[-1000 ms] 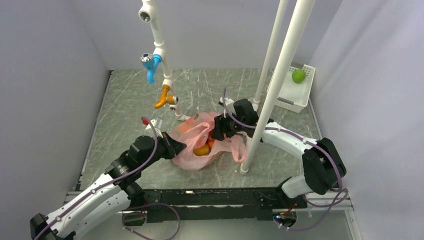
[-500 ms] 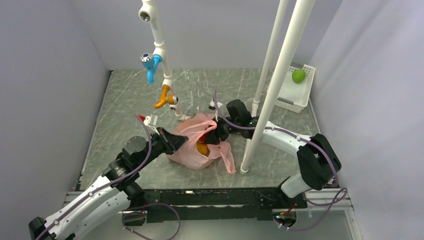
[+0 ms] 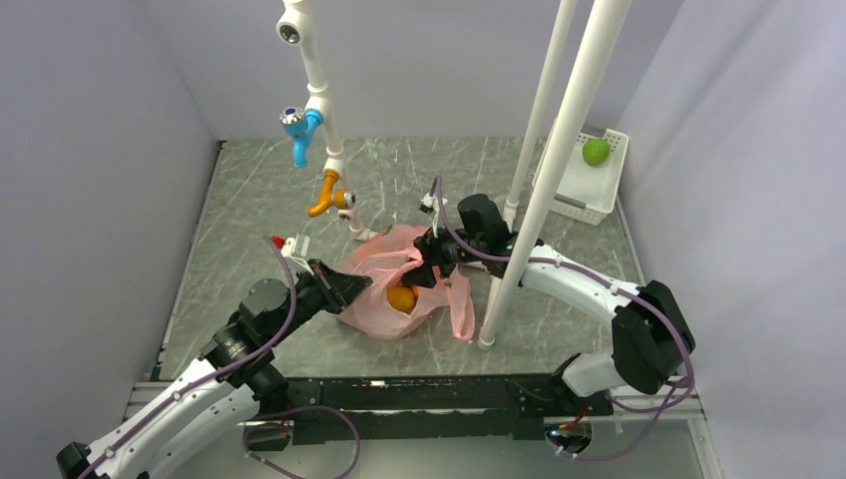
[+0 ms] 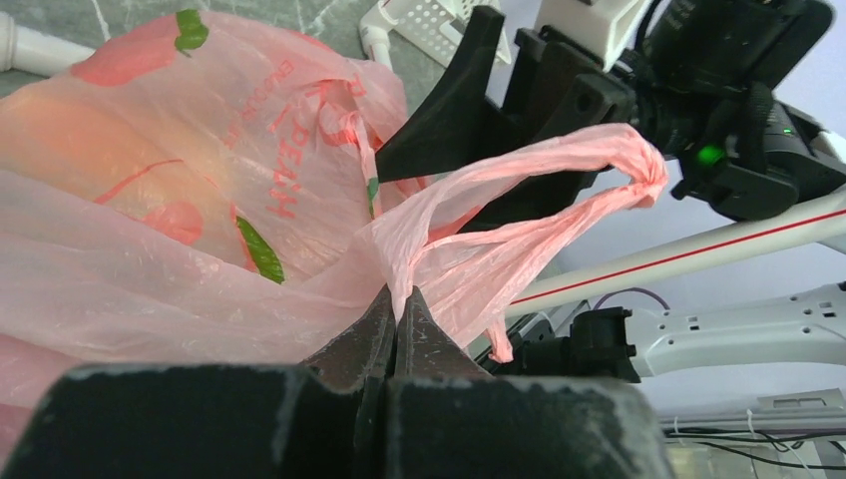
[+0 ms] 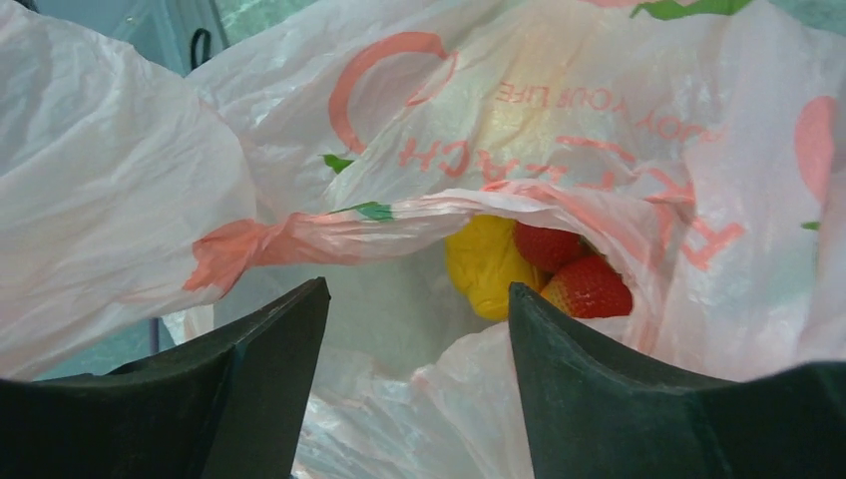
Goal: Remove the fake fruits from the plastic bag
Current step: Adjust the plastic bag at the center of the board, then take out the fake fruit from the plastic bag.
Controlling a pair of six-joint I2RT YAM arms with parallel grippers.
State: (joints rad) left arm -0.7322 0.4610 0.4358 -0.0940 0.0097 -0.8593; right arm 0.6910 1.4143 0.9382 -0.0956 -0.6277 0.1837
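Top: plastic bag lies mid-table, an orange fruit showing at its mouth.
Left wrist: left gripper is pinched tight on the bag film. Thin and crinkly, so it could slip free.
Right wrist: right gripper is spread wide at the mouth. The loose flap across it may get grabbed instead of fruit. Fake fruits sit deep inside: one glossy yellow, red ones touching it.

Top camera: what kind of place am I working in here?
Probably a lab test cell, not a real kitchen: plain grey walls box in a marble-look table, white pipes carry a blue tap and an orange tap, and a white basket holds a green fruit.
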